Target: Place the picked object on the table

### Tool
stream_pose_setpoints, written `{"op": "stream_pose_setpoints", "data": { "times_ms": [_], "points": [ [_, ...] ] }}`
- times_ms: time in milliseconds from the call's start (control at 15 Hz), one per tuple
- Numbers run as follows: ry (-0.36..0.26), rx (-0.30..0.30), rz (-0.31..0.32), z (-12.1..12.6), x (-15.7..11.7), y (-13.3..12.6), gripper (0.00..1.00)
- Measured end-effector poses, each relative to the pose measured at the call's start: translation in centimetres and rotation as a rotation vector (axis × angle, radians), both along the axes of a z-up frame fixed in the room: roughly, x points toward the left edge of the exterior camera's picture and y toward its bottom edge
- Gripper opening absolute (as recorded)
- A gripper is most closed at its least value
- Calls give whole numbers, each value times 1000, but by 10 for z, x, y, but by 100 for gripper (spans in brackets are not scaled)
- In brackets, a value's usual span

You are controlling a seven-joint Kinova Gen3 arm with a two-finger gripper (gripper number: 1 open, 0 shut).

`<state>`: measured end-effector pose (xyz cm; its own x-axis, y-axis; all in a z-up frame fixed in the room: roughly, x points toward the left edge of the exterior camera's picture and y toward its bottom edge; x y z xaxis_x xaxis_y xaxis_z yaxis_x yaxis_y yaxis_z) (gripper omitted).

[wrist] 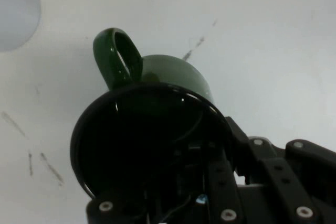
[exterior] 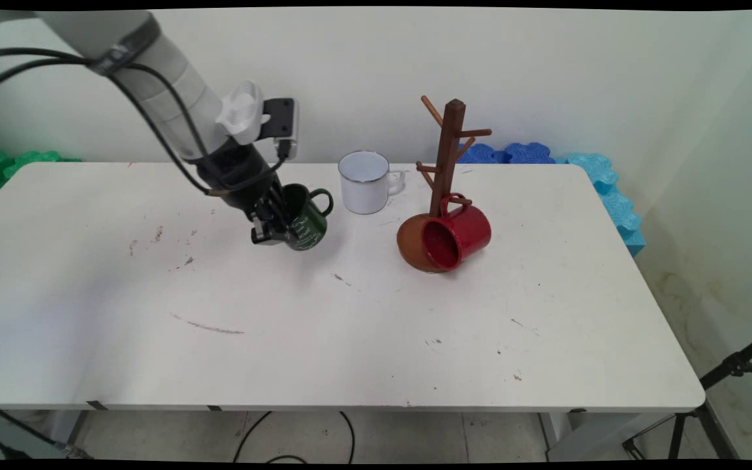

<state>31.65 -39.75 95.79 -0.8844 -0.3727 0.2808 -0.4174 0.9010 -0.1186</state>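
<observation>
Hand (exterior: 270, 230) clamped on green mug (exterior: 305, 222), one finger inside the rim, the other outside against the wall. Mug tilted, handle at its 2 o'clock, raised just above the tabletop (exterior: 284, 339). White enamel mug (exterior: 366, 182) upright, near, at 2 o'clock from the green one. Wooden mug tree (exterior: 444, 170) at 3 o'clock, red mug (exterior: 455, 236) hanging on a low peg, mouth toward the camera.

White table (exterior: 350, 339), pale wall (exterior: 546, 65), tiled floor (exterior: 415, 434)
</observation>
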Motion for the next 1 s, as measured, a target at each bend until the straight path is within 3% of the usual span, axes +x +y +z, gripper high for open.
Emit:
{"op": "stream_pose_setpoints", "data": {
  "times_ms": [600, 1000],
  "points": [
    [-96, 9, -32, -22, -16, -45, 0],
    [-124, 34, -34, -39, -29, -76, 0]
  ]
}}
